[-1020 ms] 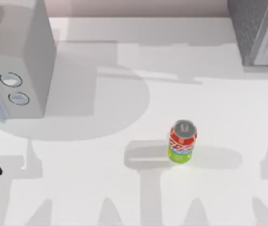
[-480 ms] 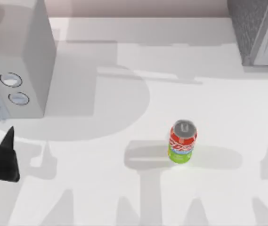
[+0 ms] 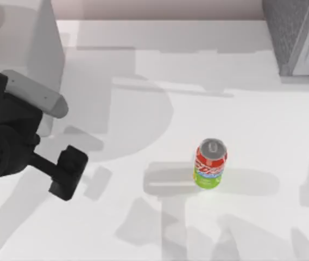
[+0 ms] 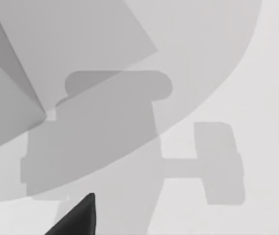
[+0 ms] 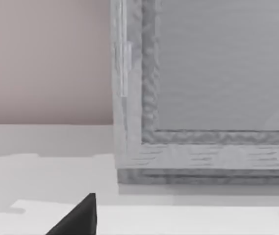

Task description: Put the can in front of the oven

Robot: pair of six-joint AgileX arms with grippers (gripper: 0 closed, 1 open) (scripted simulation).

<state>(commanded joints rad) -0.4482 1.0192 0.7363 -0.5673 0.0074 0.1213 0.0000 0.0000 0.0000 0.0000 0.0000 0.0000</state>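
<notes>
The can (image 3: 210, 164) is standing upright near the table's middle, well apart from the left claw (image 3: 67, 175), which is hanging by the left edge. That arm is looking nearer; I cannot tell how wide the claw is.

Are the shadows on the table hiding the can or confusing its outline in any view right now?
Top view: the can stands upright in plain light, its own shadow falling toward the table's left; the left arm's shadows lie short of it. Left wrist view: grey shadow shapes cover the table beside the white appliance.
</notes>
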